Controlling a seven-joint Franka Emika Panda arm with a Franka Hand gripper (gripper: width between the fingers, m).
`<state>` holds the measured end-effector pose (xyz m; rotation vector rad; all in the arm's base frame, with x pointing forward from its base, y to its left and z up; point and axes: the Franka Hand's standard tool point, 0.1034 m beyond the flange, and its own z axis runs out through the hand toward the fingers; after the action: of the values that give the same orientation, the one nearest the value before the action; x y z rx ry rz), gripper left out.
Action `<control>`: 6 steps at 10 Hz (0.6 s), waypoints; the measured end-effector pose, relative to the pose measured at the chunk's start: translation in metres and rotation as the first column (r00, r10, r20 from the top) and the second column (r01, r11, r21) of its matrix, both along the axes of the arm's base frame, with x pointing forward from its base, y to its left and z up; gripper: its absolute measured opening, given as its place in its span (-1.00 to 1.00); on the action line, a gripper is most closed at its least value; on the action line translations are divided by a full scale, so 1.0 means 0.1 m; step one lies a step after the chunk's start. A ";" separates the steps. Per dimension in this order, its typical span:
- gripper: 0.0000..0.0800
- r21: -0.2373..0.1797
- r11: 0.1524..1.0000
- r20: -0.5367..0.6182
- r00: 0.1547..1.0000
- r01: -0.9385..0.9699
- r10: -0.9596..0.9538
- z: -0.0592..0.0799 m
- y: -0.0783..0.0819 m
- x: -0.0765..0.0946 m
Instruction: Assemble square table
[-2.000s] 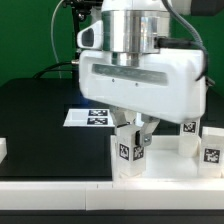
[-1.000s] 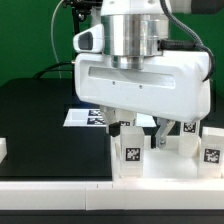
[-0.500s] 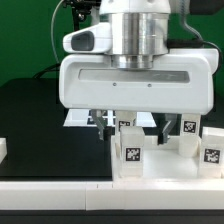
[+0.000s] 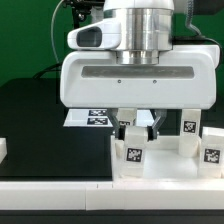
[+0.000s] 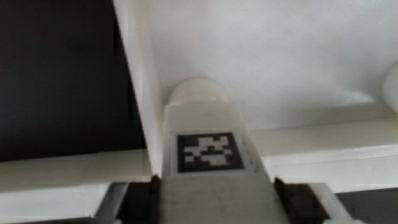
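The gripper [image 4: 133, 130] seems clenched on a leg [image 5: 208, 130] near the tray's [image 4: 160, 165] rim; an off-centre grip could tilt it.

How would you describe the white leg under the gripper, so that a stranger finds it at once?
Start at the big white gripper in the middle of the exterior view. Directly below it, a short white leg stands upright with a black-and-white tag facing the camera. Two similar tagged legs stand toward the exterior view's right, but only this one sits between the gripper's fingers.
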<state>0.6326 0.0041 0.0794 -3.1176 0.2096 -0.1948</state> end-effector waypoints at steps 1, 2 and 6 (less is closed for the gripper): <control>-0.28 0.014 0.993 -0.002 0.993 0.116 -0.116 0.00 -0.01 0.00; -0.28 0.025 0.975 0.004 0.976 0.219 -0.219 0.00 -0.02 0.00; -0.28 0.125 0.561 -0.053 0.571 0.818 -0.820 -0.03 0.00 -0.02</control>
<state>0.6306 0.0038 0.0764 -2.5926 1.6042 -0.1792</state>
